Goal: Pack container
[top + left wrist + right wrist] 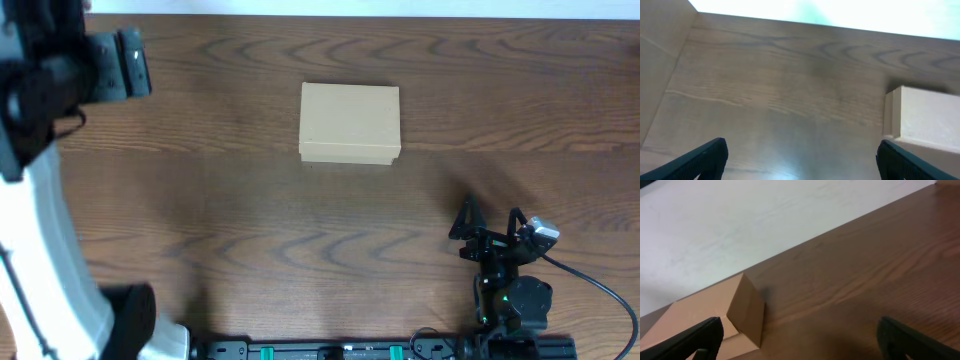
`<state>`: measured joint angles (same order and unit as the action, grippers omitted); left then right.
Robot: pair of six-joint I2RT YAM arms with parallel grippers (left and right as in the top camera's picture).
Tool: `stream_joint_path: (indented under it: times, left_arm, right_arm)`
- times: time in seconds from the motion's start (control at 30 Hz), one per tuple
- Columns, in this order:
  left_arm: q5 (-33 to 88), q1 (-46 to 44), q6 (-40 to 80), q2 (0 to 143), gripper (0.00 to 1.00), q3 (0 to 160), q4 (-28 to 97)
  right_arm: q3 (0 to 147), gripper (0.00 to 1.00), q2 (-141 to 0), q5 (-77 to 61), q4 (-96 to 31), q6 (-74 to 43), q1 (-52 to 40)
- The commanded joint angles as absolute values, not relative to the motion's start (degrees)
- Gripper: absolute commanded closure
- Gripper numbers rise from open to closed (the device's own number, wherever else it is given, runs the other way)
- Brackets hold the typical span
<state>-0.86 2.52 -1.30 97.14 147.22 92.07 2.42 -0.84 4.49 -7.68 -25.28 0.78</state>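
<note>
The container (350, 122) is a plain tan cardboard box with its lid down, lying on the wooden table a little behind the middle. My right gripper (490, 222) stands open near the front right, well short of the box, with nothing between its fingers. In the right wrist view the container (746, 307) shows at the lower left, beyond the open right gripper (800, 329). My left arm (60, 80) is raised at the far left. In its wrist view the left gripper (801, 150) is open over bare wood, with the container (927, 115) off to the right.
A black cable (595, 285) runs from the right arm toward the right edge. A dark rail with green marks (330, 351) lines the front edge. The table's far edge (400, 14) meets a white surface. A pale panel (660, 60) borders the left wrist view.
</note>
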Motion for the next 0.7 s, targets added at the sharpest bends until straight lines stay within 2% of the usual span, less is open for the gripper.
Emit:
stream_joint_path:
  times: [0.0, 0.13, 0.23, 0.53, 0.67]
  left_arm:
    - [-1.65, 2.55, -1.28, 87.57, 0.05, 140.07, 93.36]
    - [-7.79, 2.57, -7.33, 76.25, 0.05, 123.31, 84.84]
    - [-8.54, 2.55, -9.17, 67.33, 0.05, 109.12, 70.52]
    - [-7.60, 2.55, -8.99, 44.82, 0.05, 70.24, 14.94]
    - [-7.40, 2.55, -8.97, 36.05, 0.04, 56.25, -0.60]
  right_arm:
    - [2.04, 0.01, -0.32, 4.27, -7.62, -26.11, 0.23]
    - [2.04, 0.01, -0.32, 4.25, -7.62, -26.11, 0.23]
    - [2.04, 0.01, -0.32, 4.25, -7.62, -26.11, 0.23]
    - [2.04, 0.01, -0.32, 4.25, -7.62, -26.11, 0.23]
    - [2.04, 0.01, -0.32, 4.25, -7.62, -26.11, 0.23]
